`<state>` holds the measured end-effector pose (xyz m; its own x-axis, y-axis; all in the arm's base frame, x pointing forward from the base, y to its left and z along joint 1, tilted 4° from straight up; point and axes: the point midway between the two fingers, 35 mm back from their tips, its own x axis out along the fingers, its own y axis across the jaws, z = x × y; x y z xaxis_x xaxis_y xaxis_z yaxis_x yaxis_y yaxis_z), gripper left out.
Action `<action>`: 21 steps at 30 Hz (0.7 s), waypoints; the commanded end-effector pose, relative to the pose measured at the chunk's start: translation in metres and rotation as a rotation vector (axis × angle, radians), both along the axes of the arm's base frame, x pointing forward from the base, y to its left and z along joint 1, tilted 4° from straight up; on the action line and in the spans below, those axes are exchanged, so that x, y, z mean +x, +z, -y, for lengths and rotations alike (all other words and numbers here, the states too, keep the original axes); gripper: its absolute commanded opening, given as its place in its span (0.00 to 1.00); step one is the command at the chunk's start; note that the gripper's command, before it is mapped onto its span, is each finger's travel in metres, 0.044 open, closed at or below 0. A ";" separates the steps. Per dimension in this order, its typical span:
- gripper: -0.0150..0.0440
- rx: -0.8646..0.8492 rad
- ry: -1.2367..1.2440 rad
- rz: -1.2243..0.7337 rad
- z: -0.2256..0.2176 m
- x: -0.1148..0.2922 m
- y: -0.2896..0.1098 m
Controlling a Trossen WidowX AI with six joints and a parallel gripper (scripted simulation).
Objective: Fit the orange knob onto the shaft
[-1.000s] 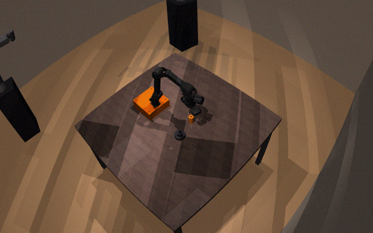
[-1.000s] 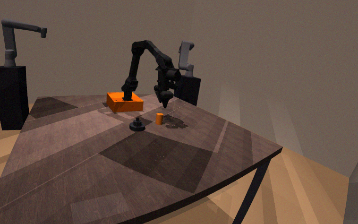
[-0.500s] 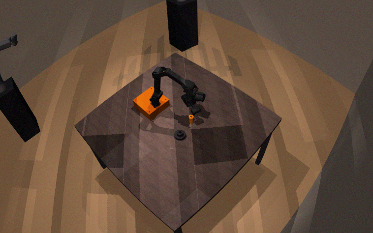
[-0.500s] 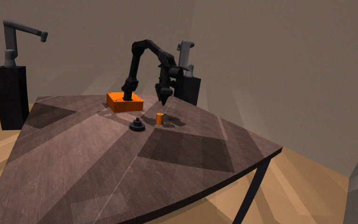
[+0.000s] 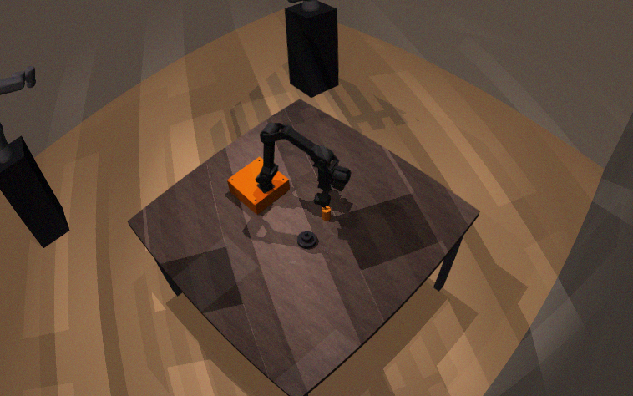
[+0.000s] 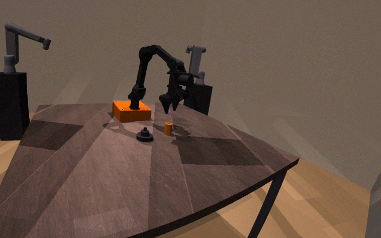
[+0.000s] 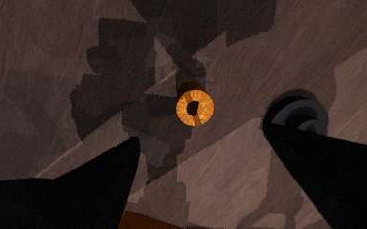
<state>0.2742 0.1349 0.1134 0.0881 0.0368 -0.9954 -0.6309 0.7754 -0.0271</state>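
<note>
The orange knob (image 5: 326,215) (image 6: 168,129) (image 7: 207,111) stands upright on the table. In the wrist view its dark hole faces up, with what looks like its flat edge on the right. The round dark pedestal (image 5: 301,241) (image 6: 144,137) stands beside it with a stepped middle and a thin shaft (image 6: 145,128) on top. In the wrist view the pedestal (image 7: 316,109) is at the right, partly hidden by a finger. My gripper (image 6: 170,111) (image 7: 202,136) is open and empty, pointing down above the knob. The shaft's flat side cannot be seen.
My arm's orange base box (image 5: 245,179) (image 6: 135,115) sits on the table (image 5: 289,290) (image 6: 112,183) behind the pedestal. Two grey arms stand on black columns (image 5: 314,53) (image 6: 9,109) away from the table. Dark shadows cross the table top.
</note>
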 end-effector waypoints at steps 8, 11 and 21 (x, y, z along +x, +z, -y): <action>1.00 0.039 -0.518 -0.017 0.001 0.000 -0.001; 1.00 0.039 -0.518 -0.017 0.001 0.000 -0.001; 1.00 0.039 -0.518 -0.017 0.000 0.003 -0.035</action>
<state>0.2788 0.1368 0.1022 0.1058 0.0429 -0.9935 -0.1749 0.9843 0.0239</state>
